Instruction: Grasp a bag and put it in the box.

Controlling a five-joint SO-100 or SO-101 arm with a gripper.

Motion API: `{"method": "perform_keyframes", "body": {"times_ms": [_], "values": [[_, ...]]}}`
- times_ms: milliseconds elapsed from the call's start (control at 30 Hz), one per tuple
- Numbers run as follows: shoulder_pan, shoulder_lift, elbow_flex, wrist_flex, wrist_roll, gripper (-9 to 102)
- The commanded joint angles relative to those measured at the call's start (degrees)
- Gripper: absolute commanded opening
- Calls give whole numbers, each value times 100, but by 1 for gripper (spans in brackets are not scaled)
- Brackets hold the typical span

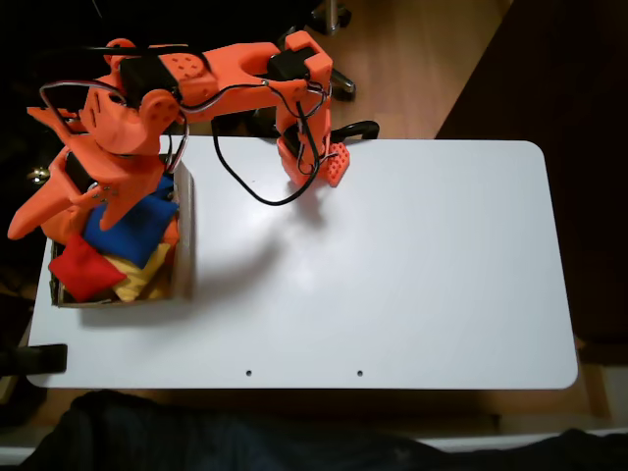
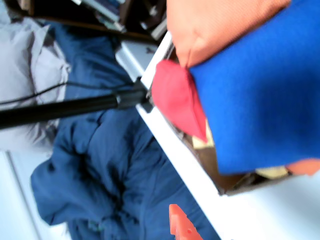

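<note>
**Red bag already in the box, arm over the box's upper end**

Fixed view: the red bag (image 1: pixel 84 268) lies at the lower left of the frame, inside the cardboard box (image 1: pixel 183 257), at the box's lower end. It rests against a blue bag (image 1: pixel 132 229) with a yellow bag (image 1: pixel 145 277) next to it. The orange arm (image 1: pixel 196 83) reaches across the upper left of the frame and its gripper (image 1: pixel 54 211) sits over the box's upper end, above and left of the red bag, close but apparently not touching. The jaws look spread, nothing seen between them, though I cannot be sure from this angle. The white table (image 1: pixel 392 265) takes up much of the rest of the frame.

Wrist view: the red bag (image 2: pixel 177 102) sits centre frame, tucked under the blue bag (image 2: pixel 260 95) on the right, with an orange bag (image 2: pixel 215 25) at the top. A strip of box wall (image 2: pixel 235 182) shows low right. One orange finger tip (image 2: pixel 181 227) pokes in at the bottom edge, well below the bag, holding nothing.

Handling, as a judgement: the bag looks soft, light, pillowy, not fragile, and fabric should not slip. Best hold is a pinch on a free corner or edge; it would sag, not resist. Placement looks done.
</note>
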Motion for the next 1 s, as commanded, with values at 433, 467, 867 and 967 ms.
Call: {"method": "perform_keyframes", "body": {"times_ms": [433,467,867,967], "values": [[-1037,2013,712,492,79,80],[-1125,2118,782,519,88,81],[-2074,3243,1564,580,123,81],[-2347,3507,1819,545,79,81]]}}
